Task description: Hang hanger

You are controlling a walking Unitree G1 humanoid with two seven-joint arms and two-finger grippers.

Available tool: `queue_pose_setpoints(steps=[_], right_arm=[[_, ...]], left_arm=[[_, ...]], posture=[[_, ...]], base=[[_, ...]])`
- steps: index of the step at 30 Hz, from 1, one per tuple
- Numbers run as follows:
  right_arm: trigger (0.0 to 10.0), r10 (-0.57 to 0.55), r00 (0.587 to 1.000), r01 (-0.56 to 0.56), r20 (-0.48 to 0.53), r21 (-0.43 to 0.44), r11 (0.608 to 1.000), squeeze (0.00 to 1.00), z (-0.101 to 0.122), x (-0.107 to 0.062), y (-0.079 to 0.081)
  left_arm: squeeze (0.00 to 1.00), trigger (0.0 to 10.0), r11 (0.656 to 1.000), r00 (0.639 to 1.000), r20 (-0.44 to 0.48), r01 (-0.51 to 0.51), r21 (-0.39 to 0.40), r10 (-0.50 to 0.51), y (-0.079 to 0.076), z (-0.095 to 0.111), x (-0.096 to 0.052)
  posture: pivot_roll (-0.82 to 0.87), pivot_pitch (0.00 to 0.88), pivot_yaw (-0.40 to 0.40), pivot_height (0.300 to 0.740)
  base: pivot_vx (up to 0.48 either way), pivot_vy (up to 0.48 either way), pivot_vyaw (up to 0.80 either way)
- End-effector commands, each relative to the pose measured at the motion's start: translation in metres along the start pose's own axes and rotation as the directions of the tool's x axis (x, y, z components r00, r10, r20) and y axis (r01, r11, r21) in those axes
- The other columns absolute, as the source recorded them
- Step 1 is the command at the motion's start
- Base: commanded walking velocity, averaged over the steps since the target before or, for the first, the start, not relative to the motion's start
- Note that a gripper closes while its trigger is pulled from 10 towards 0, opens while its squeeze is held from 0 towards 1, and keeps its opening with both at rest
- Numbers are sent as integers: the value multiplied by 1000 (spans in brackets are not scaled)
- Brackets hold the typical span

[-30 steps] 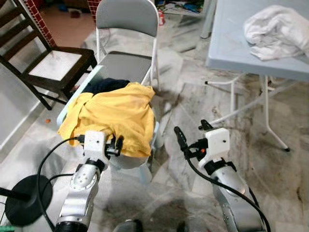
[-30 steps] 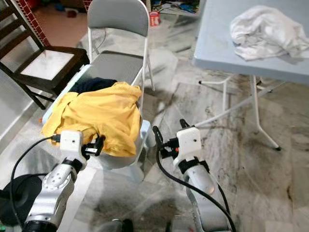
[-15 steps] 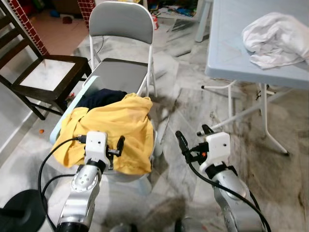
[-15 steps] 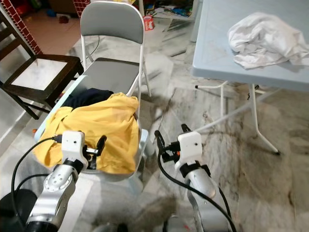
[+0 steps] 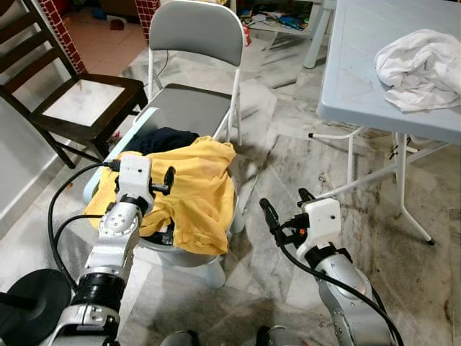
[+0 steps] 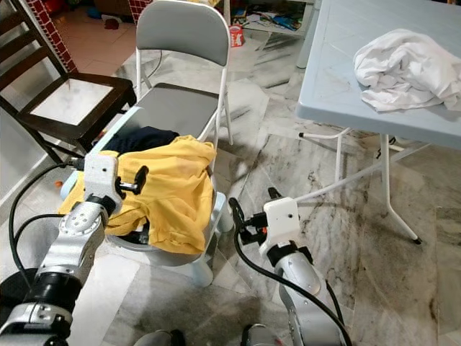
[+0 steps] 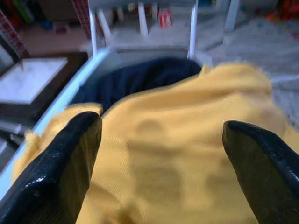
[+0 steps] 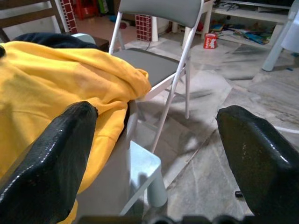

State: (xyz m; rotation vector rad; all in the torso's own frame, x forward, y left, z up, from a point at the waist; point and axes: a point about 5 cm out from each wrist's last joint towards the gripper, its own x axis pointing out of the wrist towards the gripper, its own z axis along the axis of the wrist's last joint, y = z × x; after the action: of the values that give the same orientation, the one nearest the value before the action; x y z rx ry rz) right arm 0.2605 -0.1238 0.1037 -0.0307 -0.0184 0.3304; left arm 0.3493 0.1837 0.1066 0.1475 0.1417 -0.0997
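Observation:
A yellow garment (image 5: 191, 187) lies heaped over a dark garment (image 5: 169, 138) on a low light-blue plastic chair (image 5: 137, 122). My left gripper (image 5: 167, 196) is open just above the yellow garment, whose cloth spans the gap between the two fingers in the left wrist view (image 7: 159, 126). My right gripper (image 5: 284, 203) is open over the marble floor, to the right of the blue chair and holding nothing. In the right wrist view (image 8: 156, 114) it faces the yellow garment's edge and the chair leg. No hanger can be made out.
A grey folding chair (image 5: 194, 32) stands right behind the blue one. A dark wooden chair (image 5: 79, 101) is at the left. A pale blue folding table (image 5: 360, 65) with a crumpled white cloth (image 5: 421, 68) stands at the right. A black round stand base (image 5: 29, 306) lies at the lower left.
The camera has shifted. My left gripper has risen from the garment's front edge to above its top. The right gripper keeps its place, still open.

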Motion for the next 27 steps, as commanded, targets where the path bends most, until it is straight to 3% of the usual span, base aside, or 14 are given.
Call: queue_pose_setpoints(steps=[1, 2, 5, 6, 7, 8, 13, 19, 22, 27], right_arm=[[10000, 4, 1000, -4, -6, 5, 1000, 0, 0, -3, 0], [10000, 3, 1000, -3, -9, 4, 1000, 0, 0, -5, 0], [10000, 0, 1000, 0, -12, 4, 1000, 0, 0, -6, 2], [10000, -8, 1000, 8, -16, 4, 1000, 0, -1, -7, 2], [10000, -8, 1000, 8, -16, 4, 1000, 0, -1, -7, 2], [10000, -16, 1000, 16, -21, 3, 1000, 0, -2, -9, 2], [10000, -29, 999, 29, -31, -1, 1000, 0, -4, -13, 1], [10000, -47, 998, 47, -40, -8, 999, 0, -5, -12, -4], [10000, -44, 998, 44, -39, -11, 999, 0, -5, -10, -4], [10000, -25, 999, 24, -43, -8, 1000, 0, -5, -9, -3]], left_arm=[[0, 10000, 1000, 994, -108, 22, 14, -21, 2, -16, 0], [0, 10000, 995, 979, -184, 92, 26, -86, -7, -25, 1], [0, 10000, 988, 963, -227, 154, 20, -145, -17, -32, 3], [0, 1451, 987, 959, -240, 158, -1, -154, -21, -36, 3], [0, 1451, 987, 959, -240, 158, -1, -154, -21, -36, 3], [0, 0, 985, 955, -244, 174, 2, -169, -25, -39, 2], [0, 0, 985, 957, -242, 171, 22, -160, -21, -43, 0], [0, 0, 998, 982, -184, 53, 26, -47, 4, -43, -8], [0, 0, 999, 992, -121, -15, 49, 21, 13, -43, -21], [0, 0, 998, 997, -57, -44, 50, 47, 9, -46, -44]], posture=[[-3, 213, 30, 740], [-9, 220, 37, 740], [-26, 228, 47, 740], [-32, 233, 53, 740], [-32, 233, 53, 740], [-32, 233, 53, 740], [-44, 236, 56, 740], [-27, 231, 53, 740], [-13, 231, 47, 740], [6, 240, 33, 740]], base=[[0, 0, 0], [0, 0, 0], [0, 0, 0], [0, 0, 0], [0, 0, 0], [0, 0, 0], [0, 0, 0], [0, 0, 0], [0, 0, 0], [0, 0, 0]])
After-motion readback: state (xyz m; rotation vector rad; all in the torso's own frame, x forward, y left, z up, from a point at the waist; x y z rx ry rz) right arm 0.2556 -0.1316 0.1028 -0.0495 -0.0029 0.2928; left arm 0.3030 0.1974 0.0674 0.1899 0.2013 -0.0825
